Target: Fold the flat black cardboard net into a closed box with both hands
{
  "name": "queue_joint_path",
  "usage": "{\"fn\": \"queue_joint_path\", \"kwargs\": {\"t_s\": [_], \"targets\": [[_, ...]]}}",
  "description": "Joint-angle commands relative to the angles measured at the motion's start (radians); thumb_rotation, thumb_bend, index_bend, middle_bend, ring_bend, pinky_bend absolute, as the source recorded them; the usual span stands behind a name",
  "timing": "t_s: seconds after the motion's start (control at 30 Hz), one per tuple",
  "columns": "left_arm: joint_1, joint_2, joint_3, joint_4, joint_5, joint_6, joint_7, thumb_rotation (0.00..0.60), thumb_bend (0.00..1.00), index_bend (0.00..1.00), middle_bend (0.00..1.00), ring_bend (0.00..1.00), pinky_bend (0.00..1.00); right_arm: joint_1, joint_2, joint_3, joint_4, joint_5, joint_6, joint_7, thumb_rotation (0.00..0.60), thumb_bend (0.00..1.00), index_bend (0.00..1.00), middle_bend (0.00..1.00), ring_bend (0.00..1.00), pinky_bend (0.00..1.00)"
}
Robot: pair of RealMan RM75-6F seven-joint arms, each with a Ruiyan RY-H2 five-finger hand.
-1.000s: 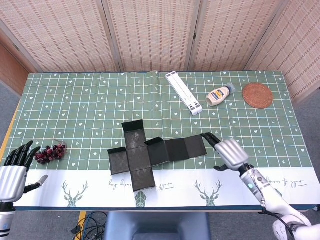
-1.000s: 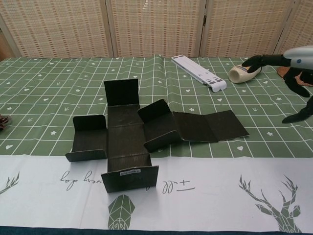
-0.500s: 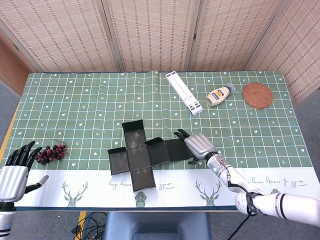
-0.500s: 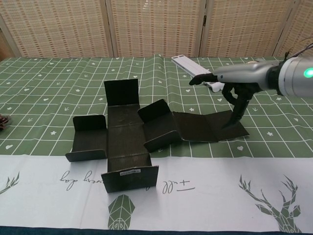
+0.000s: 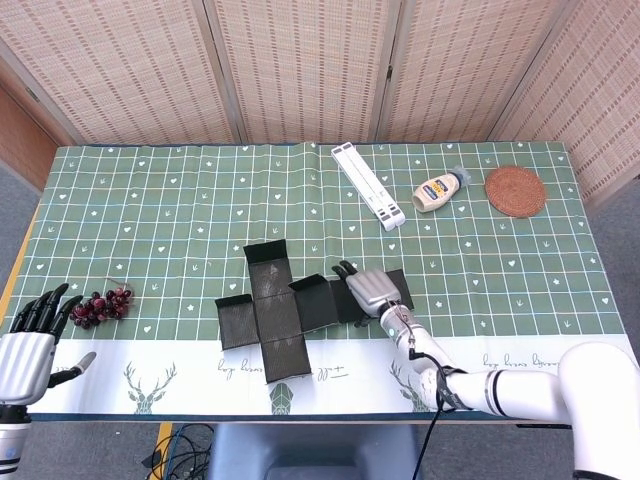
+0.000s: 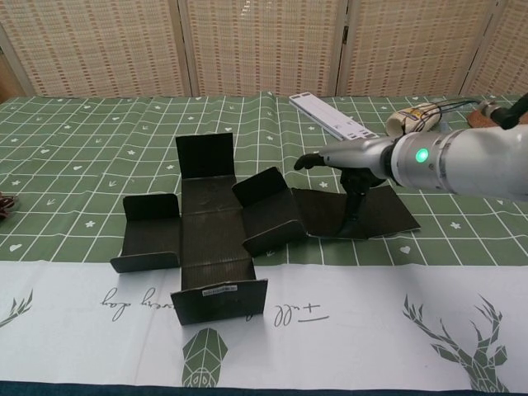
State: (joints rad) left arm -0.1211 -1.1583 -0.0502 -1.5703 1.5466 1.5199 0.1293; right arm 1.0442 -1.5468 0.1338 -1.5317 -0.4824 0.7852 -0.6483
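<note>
Lying part-folded, nothing inside: black cardboard net (image 5: pixel 290 308). Hovering released, fingers spread, above its long flap: right hand (image 5: pixel 368 290). Idling released: left hand (image 5: pixel 28 338).

- A folding screen (image 5: pixel 300 65) of woven reed panels in pale wooden frames runs right across the back, closing off the room behind the table (image 5: pixel 150 200).
- The panels meet at angled joints, so the screen zigzags slightly along the table's far edge.
- The table wears a green cloth with a white grid, small hearts and leaf marks; its near border (image 6: pixel 346 313) is white, printed with green deer heads and script.
- Grey floor (image 5: pixel 20 195) shows at the left side, with a strip of reddish-brown wood (image 5: pixel 22 130) by the screen.
- Light is even and soft, shadows faint.
</note>
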Motion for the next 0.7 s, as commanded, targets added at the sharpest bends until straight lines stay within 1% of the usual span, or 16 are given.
{"fn": "queue_joint_path", "kwargs": {"t_s": [0.03, 0.3, 0.57, 0.7], "targets": [[0.001, -0.001, 0.001, 0.003, 0.001, 0.001, -0.004, 0.600, 0.17, 0.14, 0.07, 0.09, 0.14, 0.034, -0.029, -0.007, 0.030, 0.054, 0.010, -0.020, 0.600, 0.10, 0.00, 0.00, 0.72, 0.94], [0.003, -0.005, 0.004, 0.015, 0.000, 0.001, -0.012, 0.600, 0.17, 0.15, 0.07, 0.09, 0.14, 0.070, -0.043, -0.036, 0.046, 0.119, 0.008, -0.042, 0.600, 0.10, 0.00, 0.02, 0.72, 0.94], [0.005, -0.011, 0.005, 0.025, -0.003, 0.001, -0.017, 0.600, 0.17, 0.15, 0.07, 0.09, 0.14, 0.099, -0.066, -0.060, 0.086, 0.166, -0.011, -0.055, 0.600, 0.10, 0.00, 0.04, 0.72, 0.94], [0.005, -0.011, 0.004, 0.028, -0.002, 0.002, -0.023, 0.600, 0.17, 0.15, 0.07, 0.09, 0.14, 0.114, -0.080, -0.068, 0.103, 0.184, -0.019, -0.060, 0.600, 0.13, 0.00, 0.06, 0.72, 0.94]]}}
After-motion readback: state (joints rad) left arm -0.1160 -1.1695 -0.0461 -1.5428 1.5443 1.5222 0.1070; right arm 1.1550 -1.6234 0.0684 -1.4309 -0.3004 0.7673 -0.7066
